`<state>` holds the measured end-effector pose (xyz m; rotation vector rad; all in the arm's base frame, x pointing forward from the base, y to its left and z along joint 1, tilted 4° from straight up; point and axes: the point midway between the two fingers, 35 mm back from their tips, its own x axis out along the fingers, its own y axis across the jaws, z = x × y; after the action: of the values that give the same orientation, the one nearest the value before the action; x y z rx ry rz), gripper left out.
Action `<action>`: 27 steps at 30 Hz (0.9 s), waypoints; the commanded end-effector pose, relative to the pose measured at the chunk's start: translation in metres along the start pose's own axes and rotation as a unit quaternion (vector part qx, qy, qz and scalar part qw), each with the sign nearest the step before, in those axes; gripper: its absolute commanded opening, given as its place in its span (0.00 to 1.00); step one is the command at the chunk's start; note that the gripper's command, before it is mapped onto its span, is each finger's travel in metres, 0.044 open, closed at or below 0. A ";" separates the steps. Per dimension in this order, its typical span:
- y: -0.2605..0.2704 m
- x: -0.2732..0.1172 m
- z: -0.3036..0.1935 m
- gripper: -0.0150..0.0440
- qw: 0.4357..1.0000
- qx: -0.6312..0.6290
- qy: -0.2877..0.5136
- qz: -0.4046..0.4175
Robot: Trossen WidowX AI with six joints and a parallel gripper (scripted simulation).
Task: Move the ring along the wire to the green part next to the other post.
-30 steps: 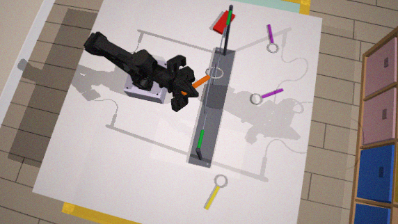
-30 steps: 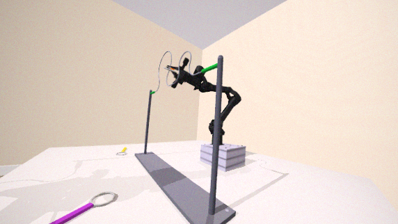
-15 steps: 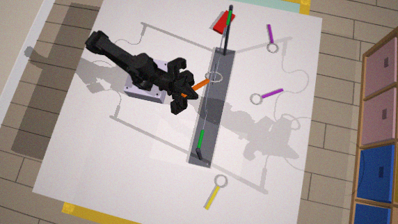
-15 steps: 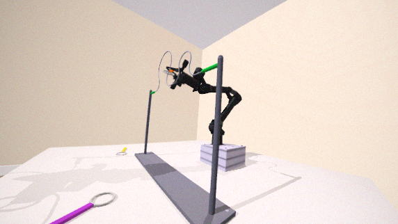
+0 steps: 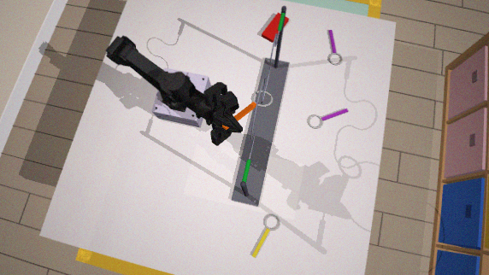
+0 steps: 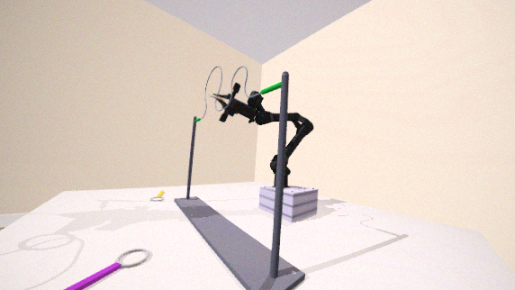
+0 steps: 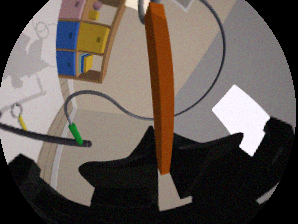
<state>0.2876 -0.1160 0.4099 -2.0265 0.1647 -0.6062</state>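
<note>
My gripper (image 5: pixel 231 124) is shut on the orange handle (image 5: pixel 242 114) of the ring (image 5: pixel 263 97), high above the grey base plate (image 5: pixel 261 132). In the top view the ring sits around the thin grey wire (image 5: pixel 257 115), between the two posts. The green wire part by the far post (image 5: pixel 280 20) lies beyond the ring; the green part by the near post (image 5: pixel 246 169) lies on my other side. In the side view my gripper (image 6: pixel 223 100) is among the wire's loops (image 6: pixel 215 86). The wrist view shows the handle (image 7: pixel 160 83) running up from my fingers; the ring is cut off at the top edge.
Two purple-handled rings (image 5: pixel 332 47) (image 5: pixel 326 118) and a yellow-handled ring (image 5: pixel 264 235) lie on the white table. A red block (image 5: pixel 273 27) lies by the far post. A shelf unit (image 5: pixel 463 162) stands at the right. My base block (image 5: pixel 181 98) stands left of the plate.
</note>
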 end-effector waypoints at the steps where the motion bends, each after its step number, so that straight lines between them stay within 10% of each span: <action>1: 0.012 -0.002 0.000 0.00 0.999 0.029 0.005 0.018; 27: 0.095 -0.029 0.029 0.00 0.942 0.287 0.040 0.168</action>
<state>0.2888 -0.1342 0.3163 -1.4278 0.3236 -0.4641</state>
